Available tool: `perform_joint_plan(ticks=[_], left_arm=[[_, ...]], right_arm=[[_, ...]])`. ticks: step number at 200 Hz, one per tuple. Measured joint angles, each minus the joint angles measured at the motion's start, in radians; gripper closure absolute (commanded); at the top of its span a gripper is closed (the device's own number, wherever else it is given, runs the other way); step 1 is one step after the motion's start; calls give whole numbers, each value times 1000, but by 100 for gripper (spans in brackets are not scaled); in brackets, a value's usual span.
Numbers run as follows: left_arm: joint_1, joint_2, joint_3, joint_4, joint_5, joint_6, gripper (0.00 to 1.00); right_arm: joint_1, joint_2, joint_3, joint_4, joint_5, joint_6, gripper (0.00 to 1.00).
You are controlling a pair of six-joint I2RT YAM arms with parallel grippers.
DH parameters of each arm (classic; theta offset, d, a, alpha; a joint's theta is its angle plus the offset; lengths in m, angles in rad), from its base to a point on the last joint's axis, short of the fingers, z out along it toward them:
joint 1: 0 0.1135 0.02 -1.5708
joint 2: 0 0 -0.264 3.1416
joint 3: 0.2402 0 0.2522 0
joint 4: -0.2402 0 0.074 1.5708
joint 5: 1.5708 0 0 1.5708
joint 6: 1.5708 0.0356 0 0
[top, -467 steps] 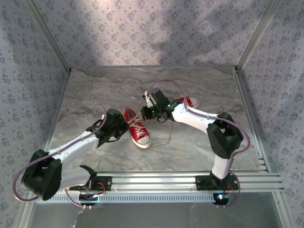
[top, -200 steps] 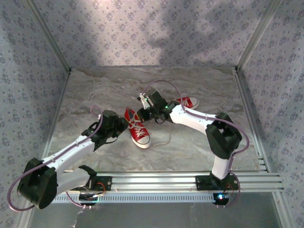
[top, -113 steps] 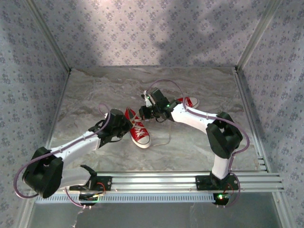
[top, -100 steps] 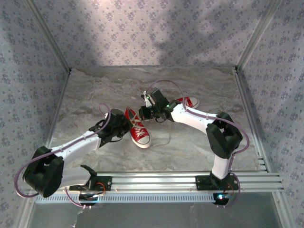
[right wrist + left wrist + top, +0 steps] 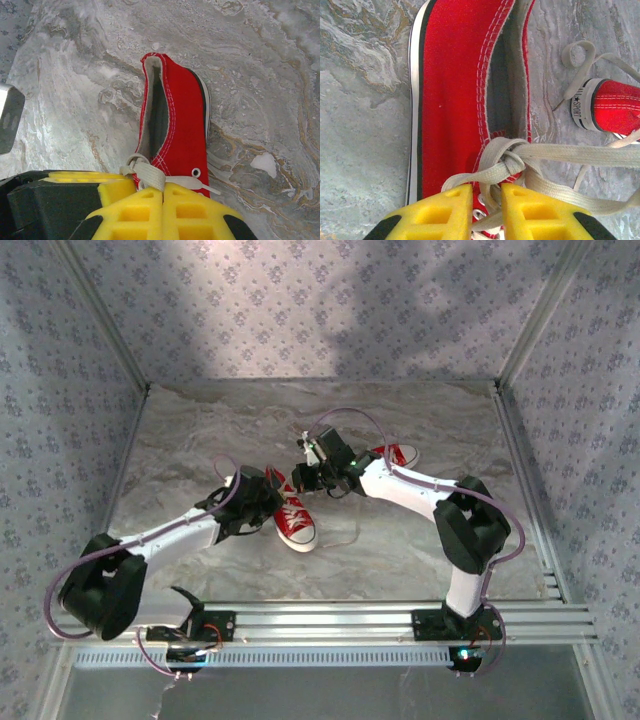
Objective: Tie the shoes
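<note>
A red shoe (image 5: 293, 517) with a white sole lies mid-table, toe toward me. My left gripper (image 5: 268, 498) is at its laced throat. In the left wrist view its yellow fingers (image 5: 445, 210) stand a little apart at the left gripper (image 5: 486, 189), with a lace strand running down the gap, just below a half knot (image 5: 510, 160). One lace (image 5: 580, 155) runs taut to the right. My right gripper (image 5: 162, 189) is shut on that white lace beside the shoe (image 5: 177, 125). The second shoe (image 5: 400, 454) lies behind the right arm, its heel (image 5: 612, 107) near the first.
Marble tabletop (image 5: 200, 430) enclosed by patterned walls (image 5: 60, 390) on three sides. Metal rails (image 5: 340, 618) run along the near edge by the arm bases. A loose lace end (image 5: 352, 530) trails on the table right of the front shoe.
My left gripper has moved right, onto the shoe's throat, with its elbow swinging in. The right gripper shifted slightly right from a second ago, still holding the lace.
</note>
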Motion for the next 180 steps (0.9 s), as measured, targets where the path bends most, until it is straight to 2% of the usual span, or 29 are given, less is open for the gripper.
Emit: perform_joint_plan(ticks=[43,106,132,180], left_arm=[[1,15,10,0,-5,0,76],[3,28,26,0,-26,-3,94],[8,28,28,-1,-34,1,100],[8,26,29,-1,-37,23,100]], right_arm=[[0,0,0,0,0,0,100],[4,0,0,0,0,-14,100],[14,0,0,0,8,-127,100],[24,0,-14,13,42,-410,100]])
